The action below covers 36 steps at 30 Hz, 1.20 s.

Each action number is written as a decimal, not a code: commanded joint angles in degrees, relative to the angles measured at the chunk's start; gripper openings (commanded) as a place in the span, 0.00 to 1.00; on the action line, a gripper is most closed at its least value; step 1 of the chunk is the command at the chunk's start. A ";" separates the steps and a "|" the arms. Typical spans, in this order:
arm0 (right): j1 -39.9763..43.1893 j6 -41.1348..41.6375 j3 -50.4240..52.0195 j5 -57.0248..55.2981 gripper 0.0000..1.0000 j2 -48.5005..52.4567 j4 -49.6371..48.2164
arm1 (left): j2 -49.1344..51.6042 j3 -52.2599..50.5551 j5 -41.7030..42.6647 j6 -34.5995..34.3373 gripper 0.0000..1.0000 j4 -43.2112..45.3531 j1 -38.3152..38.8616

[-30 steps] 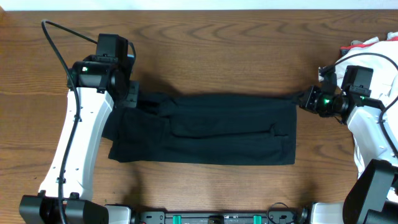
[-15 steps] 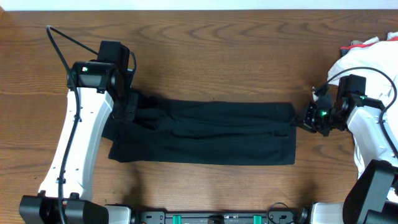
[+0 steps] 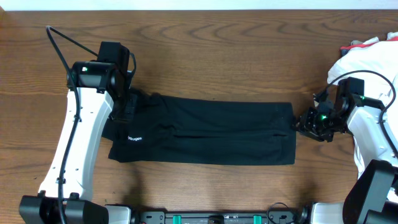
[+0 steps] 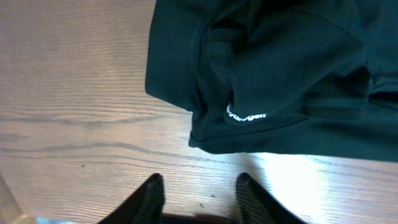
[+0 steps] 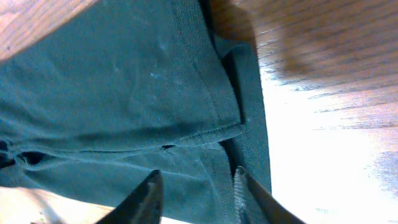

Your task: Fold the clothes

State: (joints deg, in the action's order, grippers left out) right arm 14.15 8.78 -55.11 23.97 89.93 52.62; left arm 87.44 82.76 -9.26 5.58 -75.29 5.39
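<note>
The black shirt [image 3: 211, 130] lies on the wooden table, folded into a long flat strip from left to right. Its small white logo [image 3: 135, 138] shows near the left end. My left gripper [image 3: 126, 107] is at the strip's left end. In the left wrist view its fingers [image 4: 198, 190] are open and empty over bare wood, just off the shirt [image 4: 280, 62] and the logo [image 4: 245, 115]. My right gripper [image 3: 300, 122] is at the right end. In the right wrist view its fingers [image 5: 196, 186] are open over the shirt's hemmed edge [image 5: 124, 106], holding nothing.
A heap of white cloth [image 3: 373, 53] with a bit of red lies at the back right, behind my right arm. The left arm's black cable [image 3: 62, 43] loops over the table at the back left. The table's front edge holds the arm bases.
Both grippers brought the shirt's far edge toward the front and let it go. The fold now lies flat, the logo shows, and the right gripper has moved nearer the front.
</note>
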 commanded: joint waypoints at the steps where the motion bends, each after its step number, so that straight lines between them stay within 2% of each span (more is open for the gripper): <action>1: 0.46 -0.31 -0.39 -0.66 0.52 -1.22 -0.52 | -0.22 0.57 -0.22 -1.20 0.47 0.70 -0.24; 5: 0.46 -0.28 -0.39 -0.61 0.65 -1.22 -0.96 | -0.20 -1.09 0.33 -4.94 0.51 2.67 -0.22; 9: 0.46 -0.28 -0.39 -0.61 0.72 -1.22 -0.94 | -0.09 -4.79 8.68 -5.73 0.52 5.03 -0.24; 16: 0.46 -0.28 -0.39 -0.59 0.71 -1.22 -1.16 | 0.63 -16.02 11.91 -11.69 0.53 14.99 -0.22; 18: 0.46 -0.28 -0.39 -0.59 0.71 -1.22 -1.11 | 0.66 -19.23 11.80 -11.91 0.53 16.90 -0.24; 20: 0.46 -0.28 -0.39 -0.59 0.71 -1.22 -1.11 | 0.66 -22.21 11.39 -11.89 0.59 20.39 -0.24; 24: 0.46 -0.28 -0.39 -0.59 0.71 -1.22 -1.07 | 0.76 -27.80 11.21 -11.89 0.58 28.15 -0.24; 28: 0.42 -0.31 -0.39 -0.37 0.71 -1.22 -0.57 | 0.87 -29.83 10.75 -11.15 0.49 30.51 -0.24; 30: 0.42 -0.28 -0.39 -0.37 0.70 -1.22 -0.57 | 0.87 -29.83 8.79 -11.02 0.39 30.97 -0.24; 33: 0.42 -0.28 -0.39 -0.31 0.70 -1.22 -0.57 | 0.87 -29.73 8.37 -10.58 0.19 31.26 -0.24; 34: 0.44 -0.31 -0.39 0.02 0.70 -1.22 -0.57 | 0.85 -29.51 8.44 -10.60 0.08 30.75 -0.24; 36: 0.46 -0.31 -0.39 0.02 0.70 -1.22 -0.59 | 0.72 -28.06 9.16 -10.60 0.06 28.30 -0.24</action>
State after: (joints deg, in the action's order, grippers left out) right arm 14.24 8.51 -55.11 23.53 89.93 51.94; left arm 88.03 52.88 0.30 -5.41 -45.01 5.39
